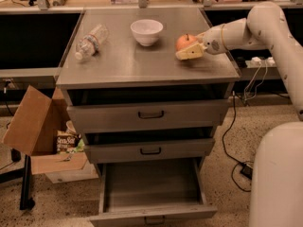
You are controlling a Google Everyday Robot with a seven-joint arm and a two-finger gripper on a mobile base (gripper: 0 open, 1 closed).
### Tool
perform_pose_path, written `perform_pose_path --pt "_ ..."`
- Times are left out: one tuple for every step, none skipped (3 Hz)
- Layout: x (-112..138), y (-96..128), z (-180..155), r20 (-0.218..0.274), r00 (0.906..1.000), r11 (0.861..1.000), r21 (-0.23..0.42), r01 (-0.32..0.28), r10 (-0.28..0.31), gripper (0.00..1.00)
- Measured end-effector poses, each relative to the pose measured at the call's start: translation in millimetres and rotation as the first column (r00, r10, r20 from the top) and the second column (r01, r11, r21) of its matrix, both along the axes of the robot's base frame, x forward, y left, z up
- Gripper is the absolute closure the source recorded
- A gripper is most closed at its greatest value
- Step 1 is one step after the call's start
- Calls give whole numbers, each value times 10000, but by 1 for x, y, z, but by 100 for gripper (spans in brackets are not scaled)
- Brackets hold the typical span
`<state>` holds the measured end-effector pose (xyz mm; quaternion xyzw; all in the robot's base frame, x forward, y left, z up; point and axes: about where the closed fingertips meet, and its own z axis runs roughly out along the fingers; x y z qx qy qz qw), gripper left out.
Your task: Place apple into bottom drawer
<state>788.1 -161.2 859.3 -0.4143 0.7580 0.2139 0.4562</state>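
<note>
The apple (184,41) is red-orange and sits on the right side of the grey cabinet top (142,63). My gripper (190,47) comes in from the right on the white arm (246,30) and is right at the apple, touching or almost touching its right and front side, low over the cabinet top. The bottom drawer (151,186) is pulled out at the foot of the cabinet, and its plain grey inside holds nothing.
A white bowl (147,30) stands at the back middle of the top, and a clear plastic bottle (90,41) lies at the left. The two upper drawers (150,115) are partly open. An open cardboard box (38,126) stands on the floor at the left, and cables (236,141) run at the right.
</note>
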Motion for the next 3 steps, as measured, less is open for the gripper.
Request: perform_pose_path --pt "-44 13 24 323 9920 9925 7 -1223 1222 96" --pt "-46 18 23 317 9903 9908 -15 -1355 1354 100" --pt "-46 18 23 317 9903 9908 -15 -1355 1355 100"
